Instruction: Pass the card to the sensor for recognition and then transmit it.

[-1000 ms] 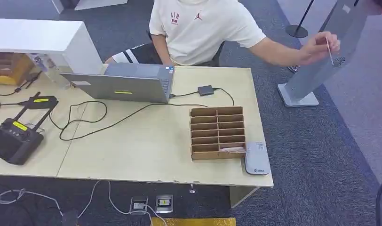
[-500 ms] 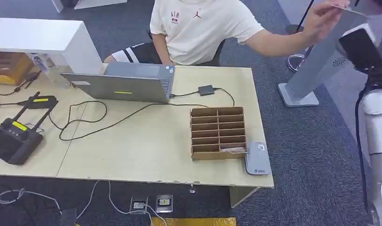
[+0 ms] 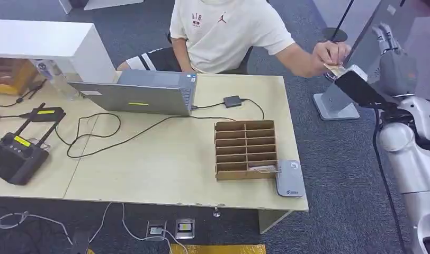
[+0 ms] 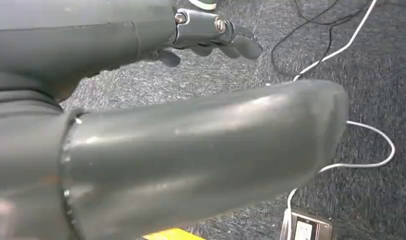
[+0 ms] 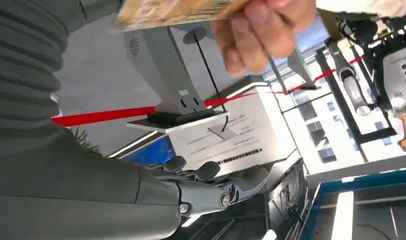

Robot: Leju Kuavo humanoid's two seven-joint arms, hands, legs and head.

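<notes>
A person in a white shirt holds a yellowish card [image 3: 336,69] out past the table's far right corner, right beside my raised right hand [image 3: 394,61]. In the right wrist view the card [image 5: 176,11] is pinched in the person's hand [image 5: 263,27], a gap away from my fingers [image 5: 211,182], which are stretched out and hold nothing. The grey card sensor [image 3: 289,179] lies flat at the table's front right corner. My left hand [image 4: 191,150] hangs over the carpet with nothing in it, fingers [image 4: 218,37] loosely extended.
A wooden slotted card rack [image 3: 245,150] stands just left of the sensor, with a card [image 3: 263,169] in its nearest row. A laptop [image 3: 136,95], cables and a black controller [image 3: 14,156] occupy the table's left. A grey floor stand [image 3: 334,108] is behind my right arm.
My right arm has swung into view on the right, hand still raised. The person's hand has dropped from high up and now holds the card next to my right hand.
</notes>
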